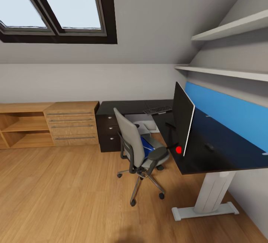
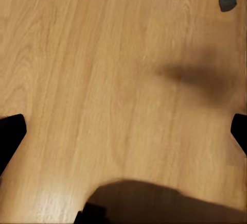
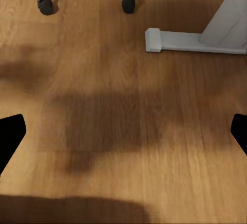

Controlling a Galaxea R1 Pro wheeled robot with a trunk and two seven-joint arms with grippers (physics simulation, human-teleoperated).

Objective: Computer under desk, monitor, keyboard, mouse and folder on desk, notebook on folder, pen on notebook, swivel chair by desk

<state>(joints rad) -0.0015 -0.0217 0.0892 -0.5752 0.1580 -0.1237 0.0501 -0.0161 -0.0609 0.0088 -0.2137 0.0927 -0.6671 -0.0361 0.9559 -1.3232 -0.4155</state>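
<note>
Sunlight comes through the big window (image 1: 56, 5) up at eleven o'clock, high in the slanted wall.

The black desk (image 1: 223, 157) runs along the right wall, from about one o'clock to three o'clock. It stands on a pale leg with a flat foot (image 1: 206, 210) on the wood floor (image 1: 56, 198). The monitor (image 1: 182, 122) stands upright on the desk, seen almost edge on. Just beside its base sits a small red thing (image 1: 178, 149); I cannot tell what it is. Past the monitor, at about one o'clock, the keyboard (image 1: 158, 109) lies on the far part of the desk. A small dark thing (image 1: 209, 146) lies on the desk on the right of the monitor; it is too small to name.

The swivel chair (image 1: 139, 150) is at twelve o'clock, close to the desk edge, with its gray back toward the room. The blue folder (image 1: 148, 144) lies on its seat.

Dark drawers (image 1: 108, 131) sit under the far desk end, and a light wood cabinet (image 1: 70, 124) with open shelves is at ten o'clock. Two white shelves (image 1: 227, 31) hang on the right wall above a blue panel (image 1: 227, 112).

The left gripper (image 2: 123, 131) points down at bare floor. Its two black fingers (image 2: 10, 134) are spread far apart and hold nothing. The right gripper (image 3: 123, 131) is also spread wide with nothing in it, above the floor near the desk foot and two chair wheels (image 3: 45, 5).
</note>
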